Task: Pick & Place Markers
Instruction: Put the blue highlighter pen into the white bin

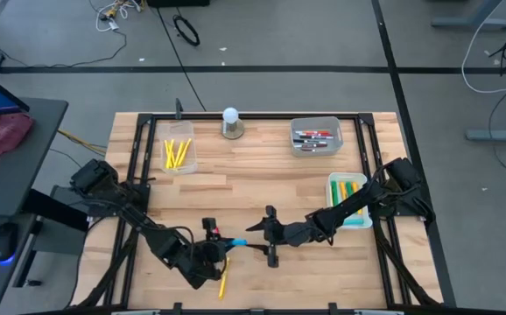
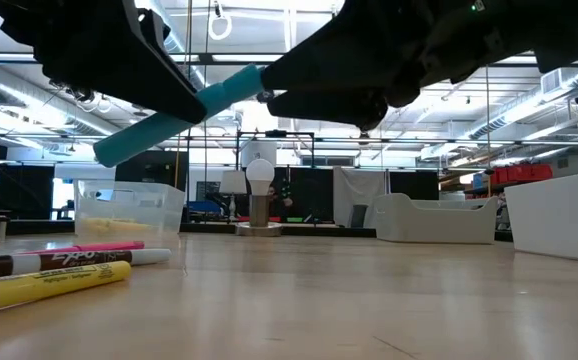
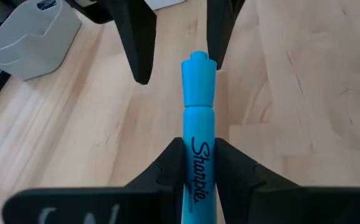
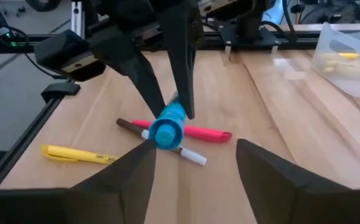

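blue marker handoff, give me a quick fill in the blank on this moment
1. The left gripper is shut on a ___ marker.
2. The right gripper faces it with its fingers ___.
3. Under the handoff, a yellow marker lies on the ___.

Missing words: blue; open; table

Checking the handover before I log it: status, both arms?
Left gripper shut on blue marker, held off the table. Right gripper open, fingers flanking the marker's cap end. Three markers lie on the table below: yellow, pink, dark-barrelled.
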Available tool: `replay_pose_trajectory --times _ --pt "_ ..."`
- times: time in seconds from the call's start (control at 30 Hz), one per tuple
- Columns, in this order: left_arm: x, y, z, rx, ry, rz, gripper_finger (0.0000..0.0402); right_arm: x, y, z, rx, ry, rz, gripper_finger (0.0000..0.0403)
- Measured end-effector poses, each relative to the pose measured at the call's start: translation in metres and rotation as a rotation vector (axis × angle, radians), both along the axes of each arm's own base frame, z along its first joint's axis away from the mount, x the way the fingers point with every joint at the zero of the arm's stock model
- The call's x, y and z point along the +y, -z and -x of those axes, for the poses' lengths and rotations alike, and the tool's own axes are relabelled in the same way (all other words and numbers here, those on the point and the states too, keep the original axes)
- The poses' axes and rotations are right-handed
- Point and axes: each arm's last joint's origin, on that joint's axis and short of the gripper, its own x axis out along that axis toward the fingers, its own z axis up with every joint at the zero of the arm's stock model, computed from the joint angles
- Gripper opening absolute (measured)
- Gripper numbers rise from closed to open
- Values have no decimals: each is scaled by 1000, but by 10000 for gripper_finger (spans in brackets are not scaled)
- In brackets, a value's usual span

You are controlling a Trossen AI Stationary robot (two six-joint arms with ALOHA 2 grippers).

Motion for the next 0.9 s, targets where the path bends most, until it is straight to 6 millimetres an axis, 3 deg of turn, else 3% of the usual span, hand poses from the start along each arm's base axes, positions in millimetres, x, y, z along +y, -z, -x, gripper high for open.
replay_pose_trajectory --times 0.53,0.9 --pt "6 -4 -7 -32 -34 16 73 3 -5 -1 -44 -83 -6 161" --pt "6 -4 -8 -30 -32 34 79 2 -5 -1 -44 -48 4 32"
